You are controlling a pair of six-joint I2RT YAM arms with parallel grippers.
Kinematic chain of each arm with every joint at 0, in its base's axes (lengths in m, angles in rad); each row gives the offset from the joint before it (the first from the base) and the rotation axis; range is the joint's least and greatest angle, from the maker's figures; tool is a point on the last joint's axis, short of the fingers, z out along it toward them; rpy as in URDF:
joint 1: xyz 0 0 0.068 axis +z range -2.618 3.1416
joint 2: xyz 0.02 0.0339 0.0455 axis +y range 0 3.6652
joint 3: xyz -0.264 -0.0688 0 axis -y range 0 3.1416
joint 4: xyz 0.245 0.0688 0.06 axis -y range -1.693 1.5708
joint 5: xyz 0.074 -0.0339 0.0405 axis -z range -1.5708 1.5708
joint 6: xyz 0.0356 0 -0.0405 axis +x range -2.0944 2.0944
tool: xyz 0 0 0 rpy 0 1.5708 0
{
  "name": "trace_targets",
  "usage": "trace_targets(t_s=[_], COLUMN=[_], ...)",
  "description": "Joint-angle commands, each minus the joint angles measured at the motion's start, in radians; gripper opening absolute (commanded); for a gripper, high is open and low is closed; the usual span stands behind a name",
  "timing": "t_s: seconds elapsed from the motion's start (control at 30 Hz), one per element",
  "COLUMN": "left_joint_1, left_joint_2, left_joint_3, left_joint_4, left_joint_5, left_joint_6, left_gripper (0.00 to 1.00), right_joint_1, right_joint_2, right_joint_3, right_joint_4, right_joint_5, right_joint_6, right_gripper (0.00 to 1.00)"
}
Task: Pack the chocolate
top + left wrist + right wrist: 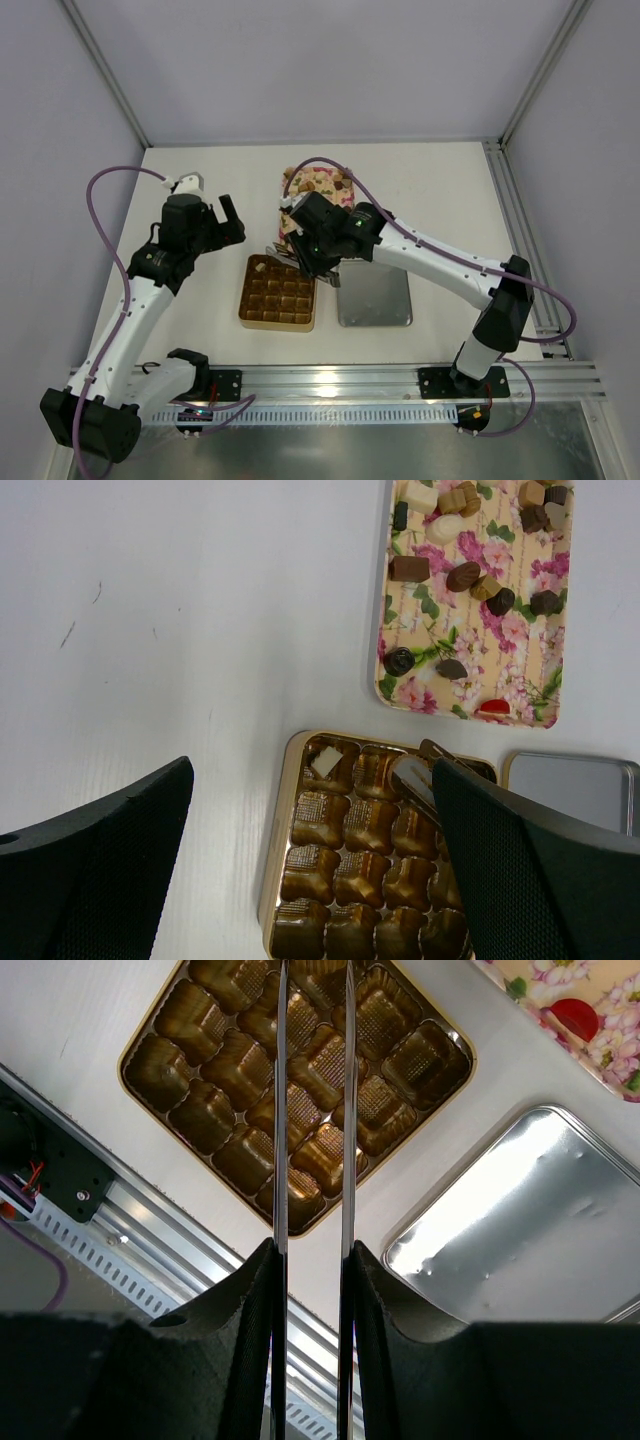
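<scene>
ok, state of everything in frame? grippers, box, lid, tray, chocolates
left gripper: open, empty.
right gripper: over the box, blades slightly apart; tips not clear, cannot tell if holding.
gold box: open, one cell filled, other visible cells empty.
cream-white piece: seated in a corner cell.
silver lid: off, flat beside the box.
flower tray: holds loose chocolates, unpacked.

One square gold box (pixel 372 825), sixteen cells in a four-by-four grid, holds one cream-white chocolate (pixel 325 763) in its far-left cell. One pink flowered tray (pixel 520 660) carries about fifteen loose chocolates (pixel 409 568) and one red piece (pixel 494 707). One silver metal tray (pixel 580 780) lies to the box's right. Two arms: left arm (pixel 130 310), right arm (pixel 440 262).
</scene>
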Motion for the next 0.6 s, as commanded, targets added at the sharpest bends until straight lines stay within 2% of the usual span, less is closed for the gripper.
trace_targets(t_s=[0.0,0.1,0.13,0.57], left_joint_1=[0.001,0.0,0.001,0.001], left_joint_2=[-0.013,-0.013,-0.013,-0.012], left_joint_3=[0.002,0.003,0.002,0.002], left_joint_4=[0.01,0.01,0.01,0.01], left_joint_5=[-0.002,-0.002,-0.004,-0.004], left_joint_6=[0.0,-0.001,-0.001,-0.001], left_gripper=[1.0,1.0,1.0,1.0], right_joint_1=[0.006,0.006,0.006,0.006], right_joint_2=[0.014,0.019,0.021,0.028], right_joint_3=[0.002,-0.002,-0.005,-0.007], right_joint_4=[0.047,0.049,0.053,0.059], right_joint_5=[-0.01,-0.009,-0.01,-0.017], right_joint_6=[0.006,0.006,0.006,0.0], right_gripper=[0.35,0.35,0.38,0.45])
